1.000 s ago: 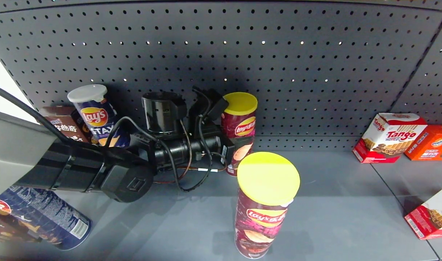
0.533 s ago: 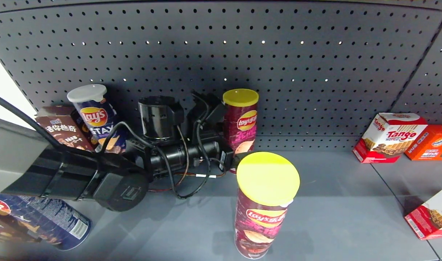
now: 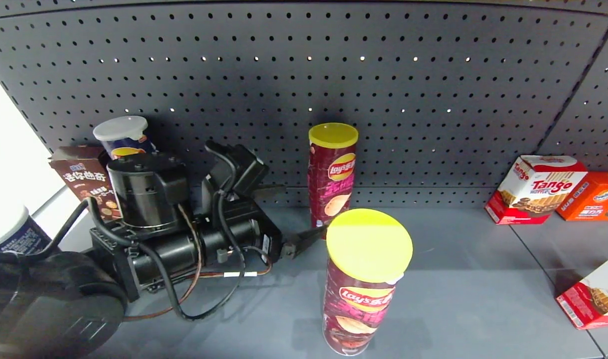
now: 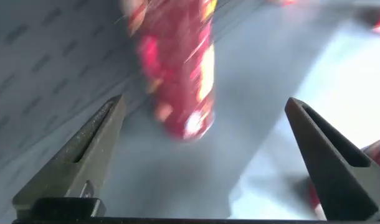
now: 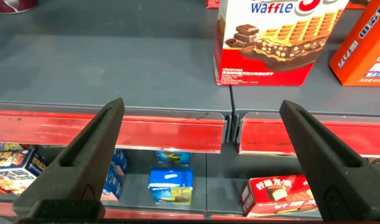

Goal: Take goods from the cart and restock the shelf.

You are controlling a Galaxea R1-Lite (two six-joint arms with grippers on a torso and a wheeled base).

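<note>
Can at risk of a knock

The red chip can (image 3: 332, 174) stands upright on the shelf (image 3: 458, 279). My left gripper (image 3: 305, 208) sits just beside it, jaws spread. A careless swing, I judge, could topple it or the front can (image 3: 366, 279). My right gripper (image 5: 201, 102) is spread too.

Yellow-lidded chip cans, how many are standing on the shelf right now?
2. The rear can stands by the pegboard; the front can stands nearer the shelf edge. The left arm may hide more.

Dark perforated back wall (image 3: 383, 75), grey shelf (image 3: 463, 279), red edge strips (image 5: 146, 132)
</note>
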